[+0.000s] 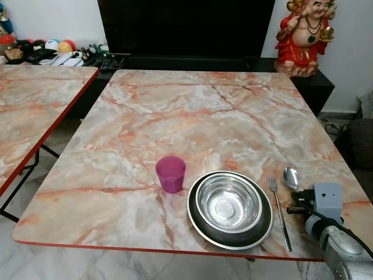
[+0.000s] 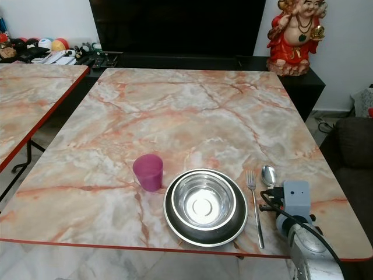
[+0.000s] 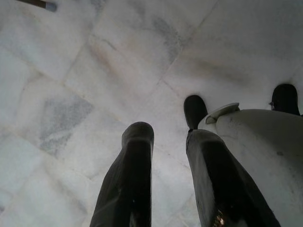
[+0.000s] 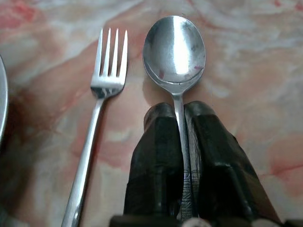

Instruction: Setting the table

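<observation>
The right gripper (image 4: pixel 182 118) has its fingers clamped on the handle of the spoon (image 4: pixel 174 49), which lies on the table (image 1: pixel 192 111) just beside the fork (image 4: pixel 102 113), right of the bowl (image 1: pixel 229 203) and plate (image 1: pixel 198 224). The left gripper (image 3: pixel 168 142) hangs over the floor (image 3: pixel 94 71), fingers apart

Spoon (image 4: pixel 174 52) handle mostly hidden between the black fingers (image 4: pixel 158 161) of the right gripper (image 4: pixel 179 118); only the bowl end clear. Fork (image 4: pixel 102 109) handle cut off at the picture's edge. Just a thin sliver of the plate (image 4: pixel 1 94) rim seen at the side. Right arm (image 1: pixel 344 248) cut off at the corner. Top of the red statue (image 1: pixel 304 35) cut off. Small things (image 1: pixel 55 51) on the far dark shelf too tiny to name. Second table (image 1: pixel 35 111) only partly in view.
</observation>
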Tool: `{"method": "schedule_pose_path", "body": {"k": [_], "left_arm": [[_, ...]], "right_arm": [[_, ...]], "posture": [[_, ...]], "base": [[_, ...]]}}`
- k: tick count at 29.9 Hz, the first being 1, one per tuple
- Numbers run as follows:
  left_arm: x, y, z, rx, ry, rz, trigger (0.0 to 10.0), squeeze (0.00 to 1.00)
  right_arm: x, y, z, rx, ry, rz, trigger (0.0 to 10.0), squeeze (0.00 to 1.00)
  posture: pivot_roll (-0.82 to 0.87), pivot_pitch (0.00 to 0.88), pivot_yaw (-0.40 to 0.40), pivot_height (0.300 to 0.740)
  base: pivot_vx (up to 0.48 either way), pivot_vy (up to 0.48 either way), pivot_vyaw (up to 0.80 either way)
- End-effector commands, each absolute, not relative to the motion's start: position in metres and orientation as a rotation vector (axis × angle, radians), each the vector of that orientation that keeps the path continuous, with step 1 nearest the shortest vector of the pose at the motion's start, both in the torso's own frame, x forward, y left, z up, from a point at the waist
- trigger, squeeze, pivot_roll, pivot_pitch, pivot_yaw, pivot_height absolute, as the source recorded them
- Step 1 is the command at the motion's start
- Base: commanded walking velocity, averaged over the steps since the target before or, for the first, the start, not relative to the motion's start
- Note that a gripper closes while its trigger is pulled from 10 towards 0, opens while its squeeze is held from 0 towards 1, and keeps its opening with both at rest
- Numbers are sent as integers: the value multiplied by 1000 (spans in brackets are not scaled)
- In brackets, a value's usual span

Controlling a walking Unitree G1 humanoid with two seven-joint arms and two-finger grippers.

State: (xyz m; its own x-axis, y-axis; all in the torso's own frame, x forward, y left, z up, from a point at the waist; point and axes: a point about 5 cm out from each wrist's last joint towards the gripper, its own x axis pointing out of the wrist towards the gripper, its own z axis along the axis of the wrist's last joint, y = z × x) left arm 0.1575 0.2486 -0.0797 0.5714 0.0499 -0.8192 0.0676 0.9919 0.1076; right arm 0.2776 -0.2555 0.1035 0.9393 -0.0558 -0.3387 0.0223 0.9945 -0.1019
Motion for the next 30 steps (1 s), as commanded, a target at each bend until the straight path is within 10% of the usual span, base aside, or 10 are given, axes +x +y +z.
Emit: {"method": "schedule_pose_path", "body": {"k": [1,30], "left_arm": [[151,254,-82,144,1002,-8,10000,0],[150,254,-82,148,1006,-7,10000,0]], "right_arm": [[275,-258,107,-97,344,-40,10000,0],[271,-237,94,-64,416,-16,10000,0]], "posture": [[-116,144,30,740],[-115,146,27,740]], "base": [[0,0,0],[0,0,0]]}}
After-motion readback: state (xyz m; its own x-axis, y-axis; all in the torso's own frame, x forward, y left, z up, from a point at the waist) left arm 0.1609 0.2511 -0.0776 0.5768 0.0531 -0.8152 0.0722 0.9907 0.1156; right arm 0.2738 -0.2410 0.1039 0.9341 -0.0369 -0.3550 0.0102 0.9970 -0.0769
